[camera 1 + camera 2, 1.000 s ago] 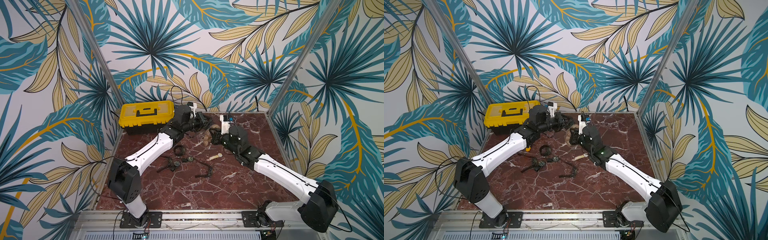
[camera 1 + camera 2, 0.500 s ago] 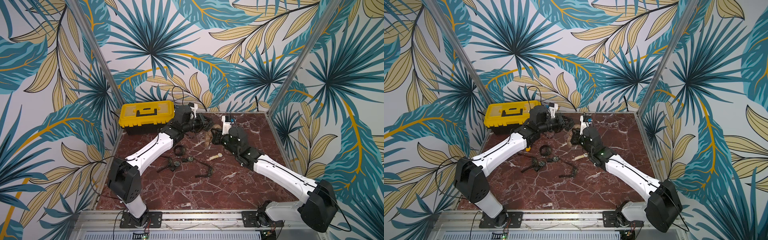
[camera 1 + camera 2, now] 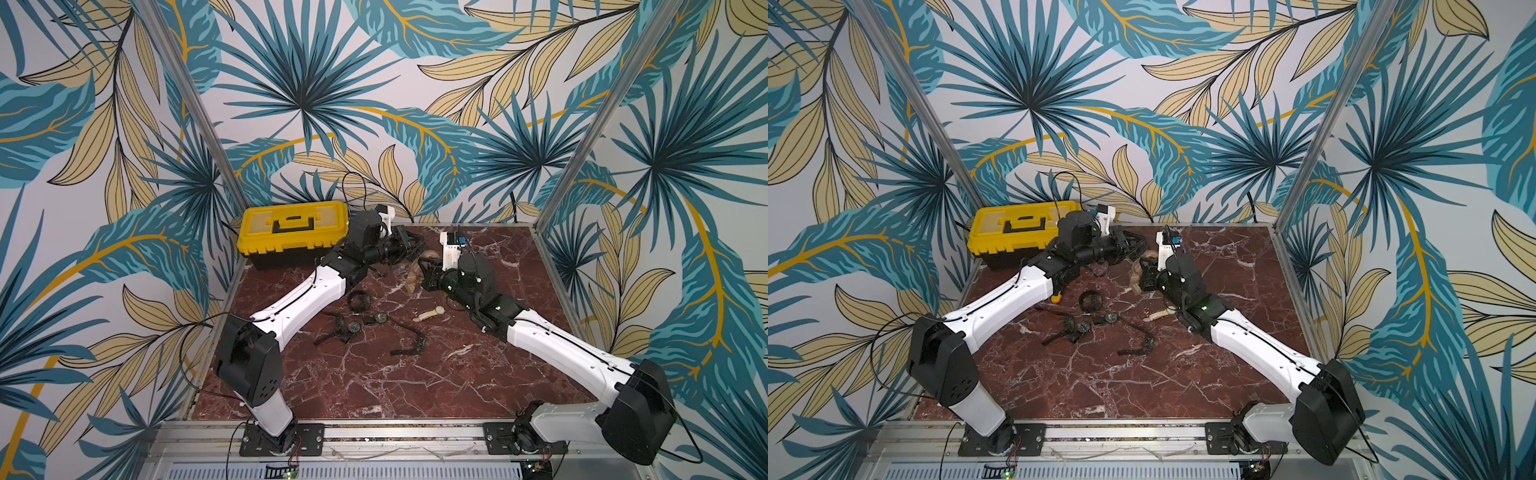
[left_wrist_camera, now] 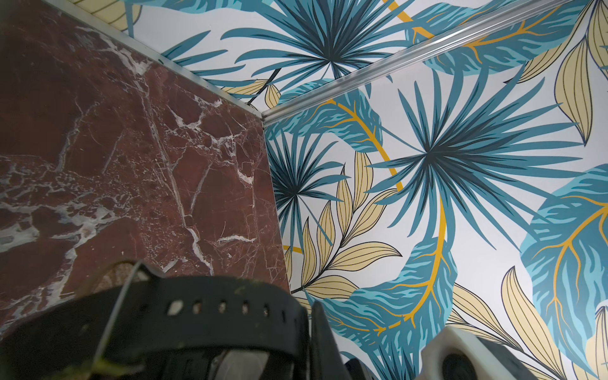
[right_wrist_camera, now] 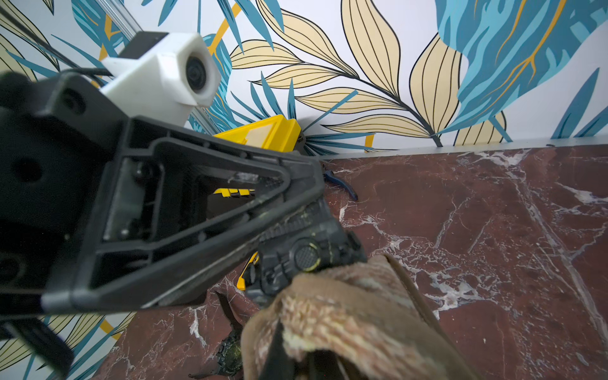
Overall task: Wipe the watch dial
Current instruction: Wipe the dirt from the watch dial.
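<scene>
On the red marble table (image 3: 374, 386), the yellow toolbox (image 3: 293, 226) sits in its far left corner. Near the back middle the left gripper (image 3: 406, 246) and right gripper (image 3: 428, 272) meet: the right one's fingers are closed on a brown terry cloth (image 5: 345, 312), the left one's pinched on a black watch (image 5: 306, 258) (its strap (image 4: 197, 309) loops across the left wrist view), whose case touches the cloth. Loose watches (image 3: 353, 328) lie nearer the front, a cream-strapped watch (image 3: 430, 313) among them.
</scene>
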### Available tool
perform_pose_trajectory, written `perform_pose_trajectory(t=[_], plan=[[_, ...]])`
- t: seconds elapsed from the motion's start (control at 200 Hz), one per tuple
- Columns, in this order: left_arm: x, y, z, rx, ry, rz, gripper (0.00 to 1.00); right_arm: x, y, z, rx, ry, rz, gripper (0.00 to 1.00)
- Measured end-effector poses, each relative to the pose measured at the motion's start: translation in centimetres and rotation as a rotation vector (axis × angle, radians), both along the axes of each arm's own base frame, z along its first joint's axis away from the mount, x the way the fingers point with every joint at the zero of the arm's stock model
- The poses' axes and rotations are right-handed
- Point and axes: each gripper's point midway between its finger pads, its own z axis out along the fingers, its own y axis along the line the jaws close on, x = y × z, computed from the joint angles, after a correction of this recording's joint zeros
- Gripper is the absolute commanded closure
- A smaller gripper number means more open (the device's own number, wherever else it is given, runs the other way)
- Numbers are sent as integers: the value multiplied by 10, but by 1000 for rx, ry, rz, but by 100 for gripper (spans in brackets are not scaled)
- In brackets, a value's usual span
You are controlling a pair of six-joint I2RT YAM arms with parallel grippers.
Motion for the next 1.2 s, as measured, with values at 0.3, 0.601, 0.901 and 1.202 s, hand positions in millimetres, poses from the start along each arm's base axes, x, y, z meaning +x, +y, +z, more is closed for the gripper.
perform_pose_trajectory(t=[0.3, 0.601, 0.901, 1.202], plan=[[-4, -3, 0, -1, -1, -21, 100, 5, -15, 1, -29, -6, -94, 100], [-5, -2, -6, 17, 17, -26, 100, 2, -8, -8, -19, 36, -48, 100], [-3, -4, -11, 19, 40, -24, 100, -6, 3, -14, -13, 72, 33, 100], [-6, -8, -13, 4, 62, -42, 100, -15, 0, -9, 18, 30, 45, 100]])
